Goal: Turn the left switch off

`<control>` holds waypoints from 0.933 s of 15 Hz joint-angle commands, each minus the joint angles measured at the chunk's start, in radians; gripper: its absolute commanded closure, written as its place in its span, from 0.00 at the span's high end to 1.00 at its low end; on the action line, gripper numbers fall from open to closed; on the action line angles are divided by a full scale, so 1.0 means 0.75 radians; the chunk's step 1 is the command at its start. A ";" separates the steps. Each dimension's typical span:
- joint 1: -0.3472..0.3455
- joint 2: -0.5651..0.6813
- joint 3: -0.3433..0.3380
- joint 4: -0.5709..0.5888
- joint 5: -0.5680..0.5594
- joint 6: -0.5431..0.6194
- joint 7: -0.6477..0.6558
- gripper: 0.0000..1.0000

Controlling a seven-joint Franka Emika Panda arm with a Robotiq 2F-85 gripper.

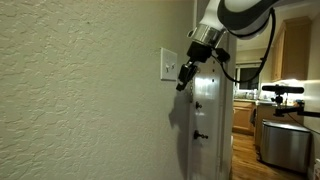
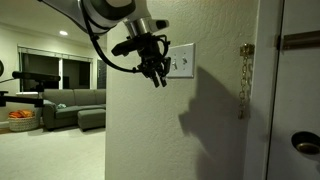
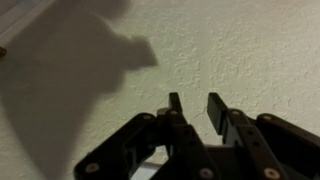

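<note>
A white switch plate is fixed to the textured wall and also shows in an exterior view. Its left switch can be told apart, but its position cannot be read. My gripper hangs just in front of the plate's lower edge, fingertips pointing down. In the wrist view the fingers are nearly closed with a narrow gap, holding nothing. Bare wall and the gripper's shadow show there, and the plate's edge shows at the bottom, partly hidden behind the fingers.
A white door stands beside the plate, with a metal chain latch and a dark handle. A sofa sits in the room behind. Kitchen cabinets and a bin lie beyond the door.
</note>
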 commanded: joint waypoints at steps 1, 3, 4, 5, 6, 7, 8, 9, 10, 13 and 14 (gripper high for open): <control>-0.001 -0.114 -0.012 -0.148 -0.007 -0.052 -0.064 0.64; -0.003 -0.123 -0.017 -0.190 -0.015 -0.076 -0.080 0.77; -0.003 -0.124 -0.020 -0.211 -0.016 -0.084 -0.088 0.83; -0.003 -0.123 -0.022 -0.232 -0.018 -0.093 -0.097 0.90; -0.004 -0.121 -0.024 -0.250 -0.020 -0.103 -0.101 0.95; -0.005 -0.118 -0.027 -0.267 -0.020 -0.113 -0.106 0.99; -0.005 -0.117 -0.029 -0.284 -0.017 -0.121 -0.116 1.00; -0.003 -0.115 -0.033 -0.302 -0.009 -0.128 -0.132 1.00; -0.004 -0.114 -0.035 -0.317 -0.011 -0.133 -0.134 1.00; 0.000 -0.059 -0.029 -0.283 -0.003 -0.115 -0.101 1.00; 0.000 -0.059 -0.029 -0.291 -0.003 -0.116 -0.101 1.00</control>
